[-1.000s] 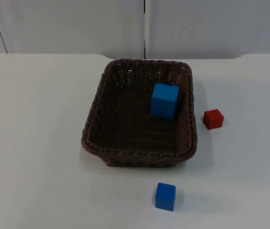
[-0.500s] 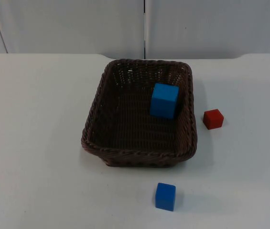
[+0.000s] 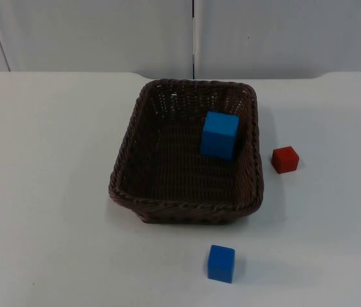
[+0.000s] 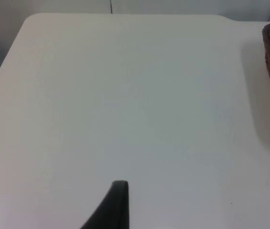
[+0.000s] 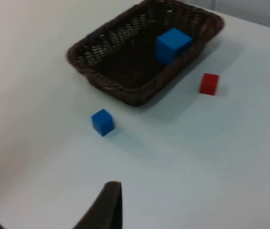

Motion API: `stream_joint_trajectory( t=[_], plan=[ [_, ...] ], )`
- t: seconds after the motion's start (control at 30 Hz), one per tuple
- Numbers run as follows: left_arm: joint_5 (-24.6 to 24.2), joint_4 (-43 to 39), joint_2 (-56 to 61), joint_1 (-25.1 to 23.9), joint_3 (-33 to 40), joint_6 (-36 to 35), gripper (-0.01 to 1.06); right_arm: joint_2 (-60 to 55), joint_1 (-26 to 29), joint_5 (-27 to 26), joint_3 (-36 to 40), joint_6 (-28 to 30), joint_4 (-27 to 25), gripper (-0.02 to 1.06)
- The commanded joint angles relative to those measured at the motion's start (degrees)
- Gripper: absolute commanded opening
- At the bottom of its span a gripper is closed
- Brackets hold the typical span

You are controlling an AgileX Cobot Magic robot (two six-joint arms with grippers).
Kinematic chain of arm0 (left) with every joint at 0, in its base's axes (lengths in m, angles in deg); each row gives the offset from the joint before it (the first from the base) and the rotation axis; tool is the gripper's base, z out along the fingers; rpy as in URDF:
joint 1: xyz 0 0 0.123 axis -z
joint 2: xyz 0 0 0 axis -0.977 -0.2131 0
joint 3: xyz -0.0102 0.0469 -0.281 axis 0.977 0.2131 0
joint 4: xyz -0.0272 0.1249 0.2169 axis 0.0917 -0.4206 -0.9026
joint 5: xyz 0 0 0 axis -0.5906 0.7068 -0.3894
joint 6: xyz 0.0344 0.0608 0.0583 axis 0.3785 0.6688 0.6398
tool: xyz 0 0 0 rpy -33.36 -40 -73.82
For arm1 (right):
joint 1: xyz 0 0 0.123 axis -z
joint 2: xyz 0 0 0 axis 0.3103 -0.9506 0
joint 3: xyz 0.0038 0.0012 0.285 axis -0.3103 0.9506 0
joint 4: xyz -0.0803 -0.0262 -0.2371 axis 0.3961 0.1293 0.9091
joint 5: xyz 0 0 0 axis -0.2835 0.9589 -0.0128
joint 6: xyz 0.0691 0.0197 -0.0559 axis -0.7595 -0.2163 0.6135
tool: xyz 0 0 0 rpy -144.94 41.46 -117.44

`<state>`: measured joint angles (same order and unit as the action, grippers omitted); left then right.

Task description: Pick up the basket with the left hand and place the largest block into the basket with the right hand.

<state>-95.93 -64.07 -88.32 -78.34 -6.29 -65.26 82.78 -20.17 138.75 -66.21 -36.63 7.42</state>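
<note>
One dark brown woven basket (image 3: 186,153) is sitting on the white table (image 3: 46,192), and one large blue block (image 3: 219,134) is lying inside it, against its right wall toward the far end. Two more blocks are lying on the table outside: one small red block (image 3: 285,159) just beside the basket's right wall, and one smaller blue block (image 3: 221,263) in front of its near rim, apart from it. That is making three blocks in all, two blue and one red. The left gripper (image 4: 117,202) is hovering over bare table left of the basket, and the right gripper (image 5: 107,205) is hanging above the table well back from the blocks; I cannot tell how either one is set.
</note>
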Motion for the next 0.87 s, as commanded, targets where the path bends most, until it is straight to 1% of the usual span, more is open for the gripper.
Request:
stream_joint_trajectory(
  t=[0.0, 0.03, 0.07, 0.23, 0.27, 0.43, 0.47, 0.6, 0.63, 0.77, 0.83],
  plan=[
    [-0.01, -0.2, 0.23, -0.15, 0.26, 0.03, 1.05, 0.24, 2.13, -0.15, 0.06, 0.11, 0.09, 1.05],
    [-0.01, -0.2, 0.23, -0.15, 0.26, 0.03, 1.05, 0.24, 3.65, -0.15, 0.06, 0.11, 0.09, 1.05],
    [-0.01, -0.2, 0.23, -0.15, 0.26, 0.03, 1.05, 0.24, 3.65, -0.15, 0.06, 0.11, 0.09, 1.05],
    [-0.01, -0.2, 0.23, -0.15, 0.26, 0.03, 1.05, 0.24, 12.02, -0.15, 0.06, 0.11, 0.09, 1.05],
    [-0.01, -0.2, 0.23, -0.15, 0.26, 0.03, 1.05, 0.24, 12.02, -0.15, 0.06, 0.11, 0.09, 1.05],
    [-0.01, -0.2, 0.23, -0.15, 0.26, 0.03, 1.05, 0.24, 19.37, -0.15, 0.06, 0.11, 0.09, 1.05],
    [-0.01, -0.2, 0.23, -0.15, 0.26, 0.03, 1.05, 0.24, 19.37, -0.15, 0.06, 0.11, 0.09, 1.05],
    [-0.01, -0.2, 0.23, -0.15, 0.26, 0.03, 1.05, 0.24, 24.53, -0.15, 0.06, 0.11, 0.09, 1.05],
    [-0.01, -0.2, 0.23, -0.15, 0.26, 0.03, 1.05, 0.24, 24.53, -0.15, 0.06, 0.11, 0.09, 1.05],
    [-0.01, -0.2, 0.23, -0.15, 0.26, 0.03, 1.05, 0.24, 28.82, -0.15, 0.06, 0.11, 0.09, 1.05],
    [-0.01, -0.2, 0.23, -0.15, 0.26, 0.03, 1.05, 0.24, 29.9, -0.15, 0.06, 0.11, 0.09, 1.05]
  ],
)
